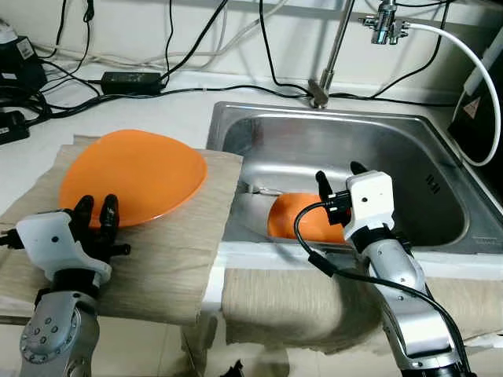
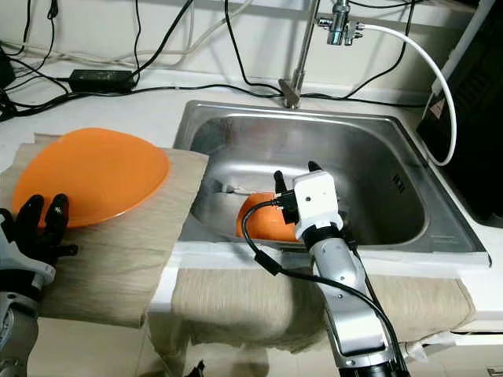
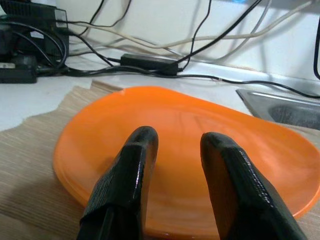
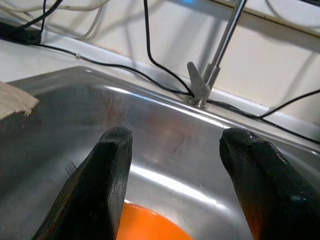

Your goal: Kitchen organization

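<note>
Orange plate [image 1: 134, 177] (glossy, shallow) on cloth [image 1: 169, 259], both grippers' fingers [image 3: 130, 185] apart

A white counter [image 1: 169, 110] carries a tan cloth [image 1: 169, 259], cables [image 1: 236, 88] and a sunken sink [image 1: 440, 228].

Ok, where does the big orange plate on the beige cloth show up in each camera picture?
Left eye view: big orange plate on the beige cloth, left of the steel sink.
Right eye view: far left.
Left wrist view: centre, behind the left pincer.
Right wrist view: not in it.
Shared landmark: the sink.
</note>
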Tool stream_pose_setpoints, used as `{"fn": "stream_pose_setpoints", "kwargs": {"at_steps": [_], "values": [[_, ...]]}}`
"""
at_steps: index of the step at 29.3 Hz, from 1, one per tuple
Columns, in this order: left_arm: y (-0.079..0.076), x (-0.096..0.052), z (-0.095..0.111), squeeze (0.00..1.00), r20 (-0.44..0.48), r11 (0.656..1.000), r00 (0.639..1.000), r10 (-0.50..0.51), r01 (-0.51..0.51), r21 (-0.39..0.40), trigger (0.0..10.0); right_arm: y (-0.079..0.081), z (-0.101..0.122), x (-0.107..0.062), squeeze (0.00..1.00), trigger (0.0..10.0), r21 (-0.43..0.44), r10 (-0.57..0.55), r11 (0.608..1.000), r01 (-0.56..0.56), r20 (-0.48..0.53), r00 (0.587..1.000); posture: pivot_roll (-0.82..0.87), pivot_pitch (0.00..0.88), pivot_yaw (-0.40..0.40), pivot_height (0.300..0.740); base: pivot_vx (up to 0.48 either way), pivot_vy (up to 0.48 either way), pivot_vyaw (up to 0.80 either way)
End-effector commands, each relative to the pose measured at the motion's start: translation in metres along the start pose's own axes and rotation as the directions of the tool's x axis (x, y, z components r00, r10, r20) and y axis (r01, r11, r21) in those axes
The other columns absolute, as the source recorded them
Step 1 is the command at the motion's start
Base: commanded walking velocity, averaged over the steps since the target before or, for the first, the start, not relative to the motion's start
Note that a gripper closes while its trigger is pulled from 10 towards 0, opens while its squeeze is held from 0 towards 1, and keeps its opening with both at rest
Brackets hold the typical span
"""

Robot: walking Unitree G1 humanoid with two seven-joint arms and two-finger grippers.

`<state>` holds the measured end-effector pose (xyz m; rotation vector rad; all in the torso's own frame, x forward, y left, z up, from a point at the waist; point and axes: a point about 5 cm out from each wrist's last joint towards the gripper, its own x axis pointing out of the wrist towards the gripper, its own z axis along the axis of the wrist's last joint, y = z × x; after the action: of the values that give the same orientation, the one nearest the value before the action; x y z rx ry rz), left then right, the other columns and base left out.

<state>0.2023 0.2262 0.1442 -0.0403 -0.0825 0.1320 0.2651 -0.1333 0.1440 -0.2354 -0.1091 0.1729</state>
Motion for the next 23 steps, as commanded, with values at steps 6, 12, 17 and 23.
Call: {"fn": "stream_pose_setpoints", "kwargs": {"at_steps": [6, 12, 17, 23], "values": [[0.001, 0.002, -0.005, 0.0, -0.031, 1.0, 0.999, -0.005, 0.005, 0.009, 10.0, -0.025, -0.027, -0.031, 0.0, 10.0, -0.028, -0.037, 0.999, 0.033, -0.147, 0.988, 0.13, 0.0, -0.032, 0.74, 0.0, 0.0, 0.0], [-0.013, 0.01, -0.002, 0.0, -0.024, 0.998, 0.998, -0.062, 0.062, -0.011, 10.0, -0.03, -0.026, -0.037, 0.0, 10.0, -0.024, -0.055, 0.998, 0.052, -0.154, 0.986, 0.1, 0.001, -0.022, 0.74, 0.0, 0.0, 0.0], [-0.022, 0.018, 0.004, 0.0, -0.008, 0.994, 0.994, -0.109, 0.109, -0.015, 10.0, -0.022, -0.014, -0.032, 0.0, 10.0, -0.005, -0.054, 0.999, 0.054, -0.095, 0.994, 0.09, 0.0, -0.011, 0.74, 0.0, 0.0, 0.0], [-0.028, 0.022, 0.006, 0.0, -0.004, 0.991, 0.991, -0.137, 0.137, -0.002, 10.0, -0.019, -0.002, -0.025, 0.0, 10.0, 0.009, -0.063, 0.998, 0.064, -0.011, 0.998, 0.09, 0.0, -0.008, 0.74, 0.0, 0.0, 0.0]]}}
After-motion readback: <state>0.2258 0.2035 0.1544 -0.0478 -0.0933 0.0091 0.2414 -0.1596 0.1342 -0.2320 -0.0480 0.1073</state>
